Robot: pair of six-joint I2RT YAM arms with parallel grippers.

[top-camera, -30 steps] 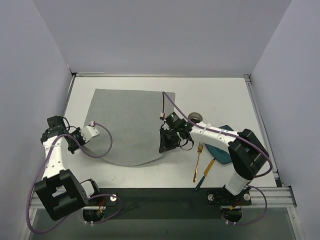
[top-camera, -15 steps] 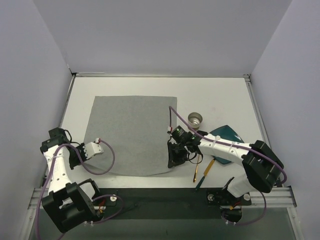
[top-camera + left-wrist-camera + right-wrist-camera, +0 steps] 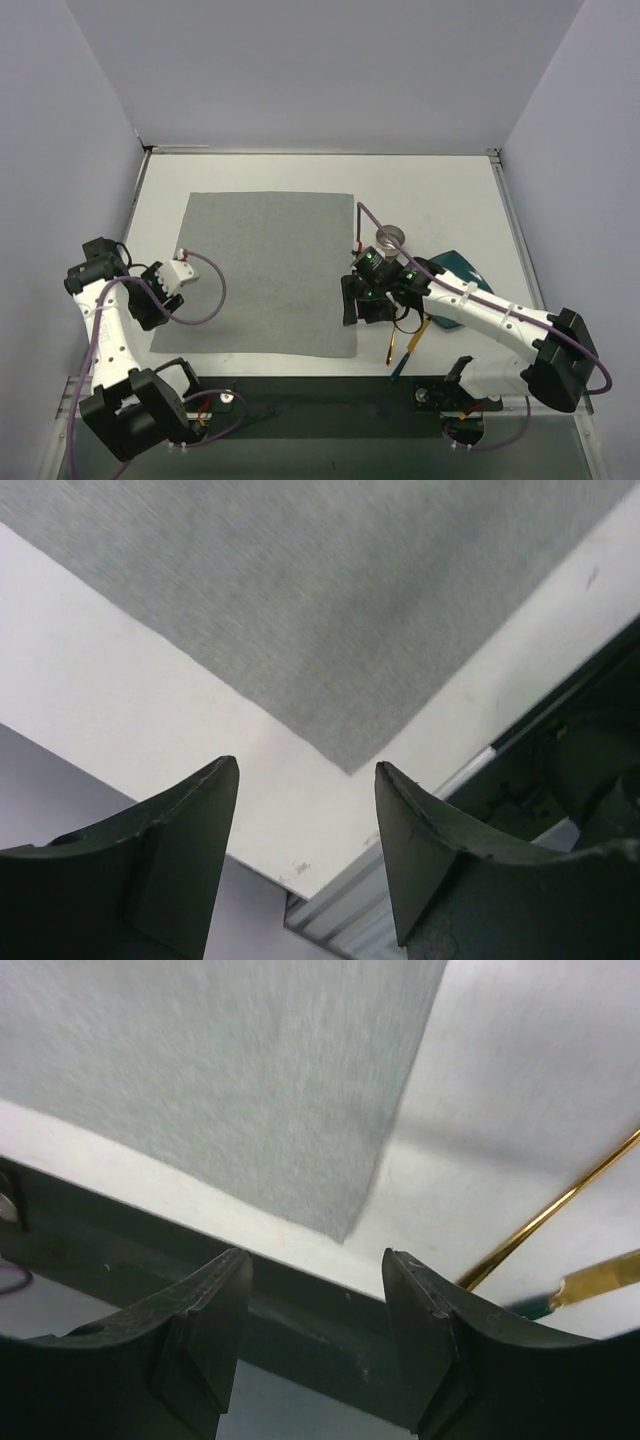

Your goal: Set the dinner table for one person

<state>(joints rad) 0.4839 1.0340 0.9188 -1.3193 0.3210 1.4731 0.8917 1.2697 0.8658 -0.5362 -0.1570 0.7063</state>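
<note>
- Where the grey mat (image 3: 265, 270) lies flat and square, the dinner table (image 3: 440, 190) shows as bare white top on every side of it; the mat covers the table's left-middle part.
- The left gripper (image 3: 155, 305) hangs just off the mat's left edge, near its near-left corner.
- In the left wrist view that gripper (image 3: 305, 780) has its two dark fingers (image 3: 180, 850) spread apart with nothing between them. The mat's corner (image 3: 345, 765) lies on the tabletop below the gap, clear of both fingers.
- The right gripper (image 3: 358, 305) sits over the mat's right edge, close to its near-right corner.
- In the right wrist view this gripper (image 3: 315, 1270) also stands with its jaws apart and empty. The mat's near-right corner (image 3: 345, 1230) rests flat below them, untouched.
- A small metal cup (image 3: 391, 238) stands upright just right of the mat, level with the mat's far part.
- A teal plate (image 3: 458, 265) lies further right of the mat, beyond the cup, partly hidden by the right arm.
- A gold fork (image 3: 393, 345) and a gold knife (image 3: 410, 350) lie side by side just right of the mat's near-right corner. The fork is the nearer to the mat.
- The right wrist view shows the fork's thin handle (image 3: 560, 1210) and the knife (image 3: 590, 1280) to the right of the mat's corner, apart from it.
</note>
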